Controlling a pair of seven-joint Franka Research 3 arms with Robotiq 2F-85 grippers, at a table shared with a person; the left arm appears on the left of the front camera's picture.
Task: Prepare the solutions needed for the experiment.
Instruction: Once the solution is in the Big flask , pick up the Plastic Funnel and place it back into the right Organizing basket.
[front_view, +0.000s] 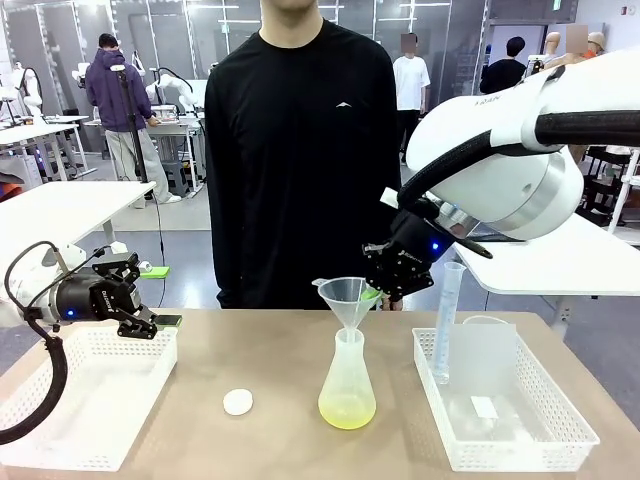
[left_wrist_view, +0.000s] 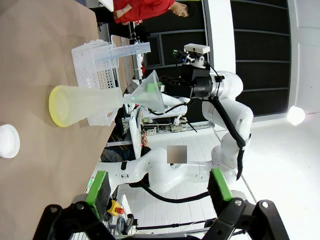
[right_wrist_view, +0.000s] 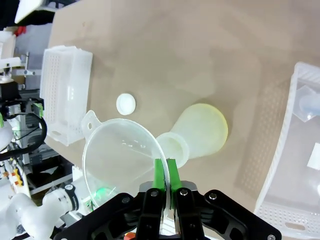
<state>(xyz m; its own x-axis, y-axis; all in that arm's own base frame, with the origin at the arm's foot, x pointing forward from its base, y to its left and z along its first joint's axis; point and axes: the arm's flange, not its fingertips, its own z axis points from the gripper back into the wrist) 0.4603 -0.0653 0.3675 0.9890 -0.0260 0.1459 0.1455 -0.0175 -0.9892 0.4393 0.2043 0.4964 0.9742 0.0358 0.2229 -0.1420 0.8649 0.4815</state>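
The funnel (front_view: 348, 293) is pinched at its rim by the closed right gripper (front_view: 388, 283), stem apparently in the flask (front_view: 347, 365) holding the solutions (front_view: 347, 410) on the worktop (front_view: 260, 345); it should be lifted straight, untilted. The left gripper (front_view: 150, 322) is spread wide, empty.

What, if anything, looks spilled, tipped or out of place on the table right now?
Nothing stands out. The flask stands upright with the pale yellow-green solution inside, the funnel is at its mouth, pinched at the rim by the right gripper, and the table around it looks dry.
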